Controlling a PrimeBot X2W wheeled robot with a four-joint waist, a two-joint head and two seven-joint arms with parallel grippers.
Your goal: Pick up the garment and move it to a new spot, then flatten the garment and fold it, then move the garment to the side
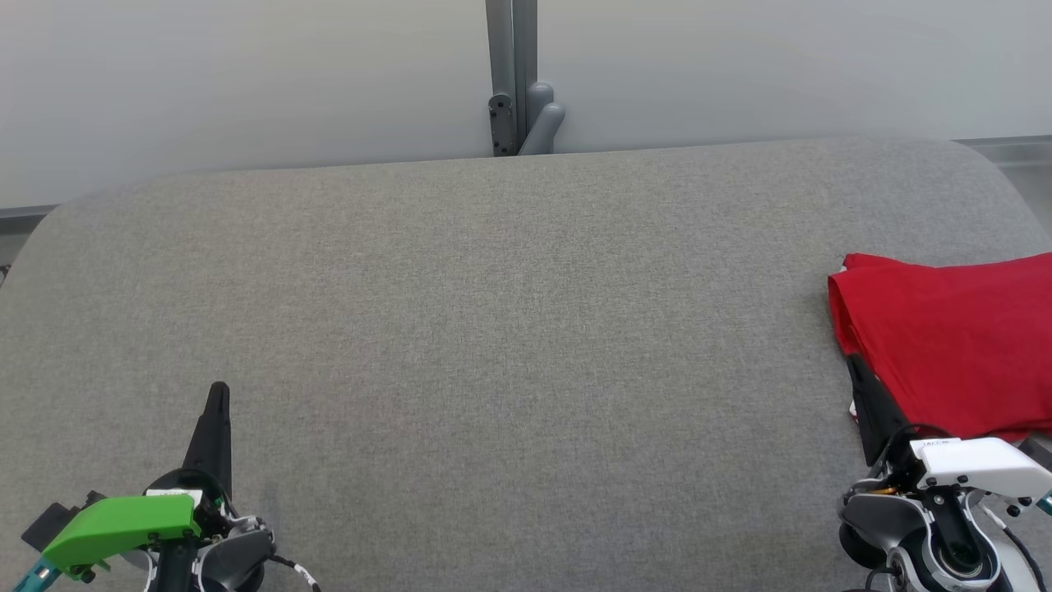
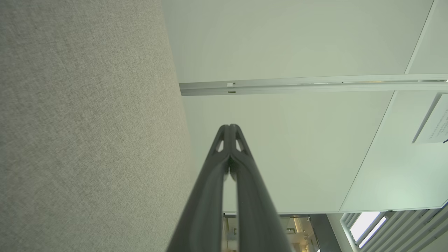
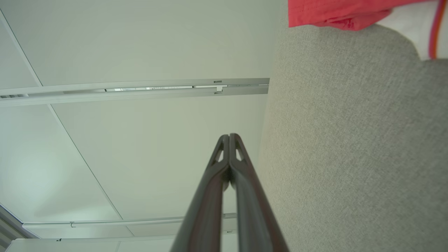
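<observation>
**At the worktop's right edge: red garment (image 1: 945,345) folded, both grippers shut and empty**

On the grey cloth-covered worktop (image 1: 493,329) the garment lies as a flat, layered stack against the right edge, about midway between the far and near edges. Its left fold is rounded and its right part runs out of the head view. In the right wrist view a strip of the garment (image 3: 336,14) shows at the top, lying on the grey cloth. Beside it is a white piece with an orange and purple stripe (image 3: 420,31); whether that belongs to the garment I cannot tell.

The right gripper (image 1: 851,360) is at the near right corner, and its dark fingers reach up along the garment's near left corner. From the head view alone, contact cannot be told. The right wrist view shows the right gripper (image 3: 229,135) with its jaws pressed together at the tips and nothing between them, the garment off to one side.

The left gripper (image 1: 218,388) is near the near left corner, well apart from the garment, over bare cloth. In the left wrist view the left gripper (image 2: 230,126) has its two fingers meeting at the tips and holds nothing.

Beyond the far edge stands a pale wall with a grey post (image 1: 511,74) at its middle.
</observation>
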